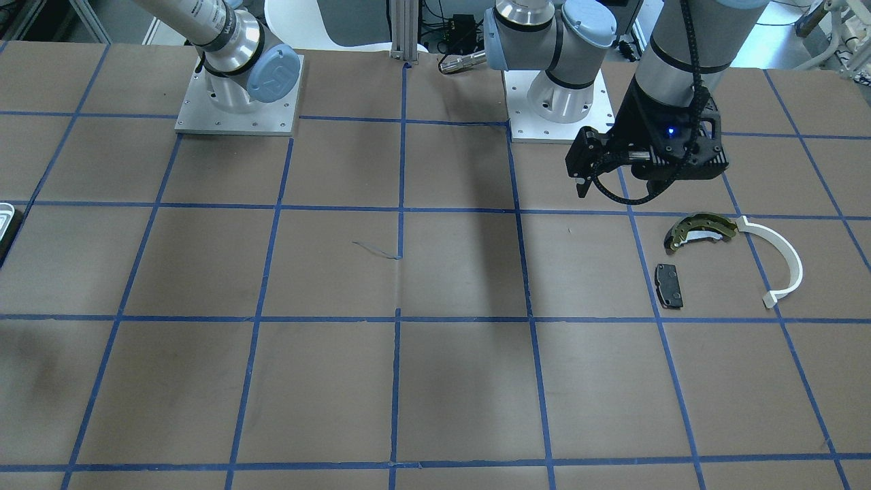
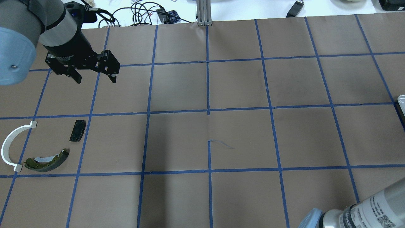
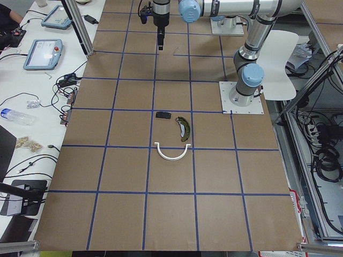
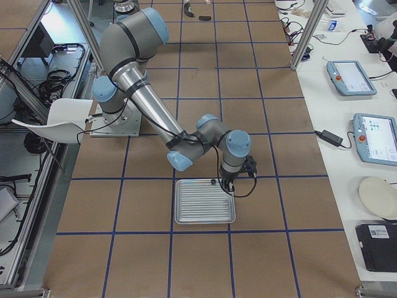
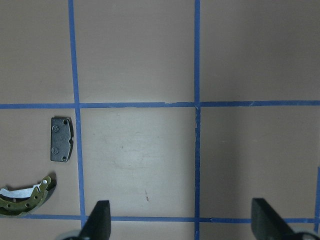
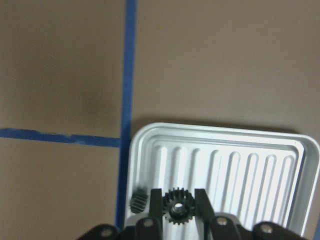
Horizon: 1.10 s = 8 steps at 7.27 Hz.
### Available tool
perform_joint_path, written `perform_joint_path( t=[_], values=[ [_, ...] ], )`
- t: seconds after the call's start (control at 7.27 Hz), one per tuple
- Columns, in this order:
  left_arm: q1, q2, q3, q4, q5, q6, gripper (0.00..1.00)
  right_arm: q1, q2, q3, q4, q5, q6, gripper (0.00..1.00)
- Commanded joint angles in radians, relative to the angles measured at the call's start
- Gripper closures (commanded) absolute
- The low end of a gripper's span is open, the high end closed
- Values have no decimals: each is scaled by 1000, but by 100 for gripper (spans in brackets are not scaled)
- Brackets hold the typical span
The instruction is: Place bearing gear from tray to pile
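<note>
The silver ribbed tray (image 4: 205,205) lies near the table's right end; its corner fills the right wrist view (image 6: 250,170). My right gripper (image 6: 177,200) is raised over the tray, its jaws closed on a small black toothed bearing gear (image 6: 176,206). In the exterior right view it (image 4: 224,181) shows at the tray's far edge. The pile lies at the far end: an olive brake shoe (image 2: 47,160), a white arc (image 2: 9,148) and a black pad (image 2: 77,130). My left gripper (image 2: 95,78) hangs open and empty above the table beside the pile.
A dark toothed shape (image 6: 138,202) shows on the tray's rim just left of the right fingers. The brown table (image 2: 240,139) carries a blue tape grid. Both arm bases (image 1: 238,102) stand at the table's robot side. The tray's edge shows in the overhead view (image 2: 401,101).
</note>
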Motion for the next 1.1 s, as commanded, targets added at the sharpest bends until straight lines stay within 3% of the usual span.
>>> perform_joint_path(
  t=[0.0, 0.14, 0.28, 0.41, 0.55, 0.96],
  values=[
    [0, -2, -3, 5, 0, 0, 0, 218, -73, 23, 35, 3, 167, 100],
    [0, -3, -3, 7, 0, 0, 0, 303, -118, 28, 68, 15, 219, 100],
    [0, -3, -1, 11, -2, 0, 0, 393, -152, 37, 111, 67, 374, 95],
    [-1, -3, -1, 13, -2, 0, 0, 508, -166, 40, 122, 57, 499, 97],
    [0, -3, -3, 14, -2, 0, 0, 628, -166, 43, 177, 47, 632, 100],
    [-2, -2, -13, 14, 0, 1, 0, 935, -141, 51, 168, 66, 1084, 100]
  ],
)
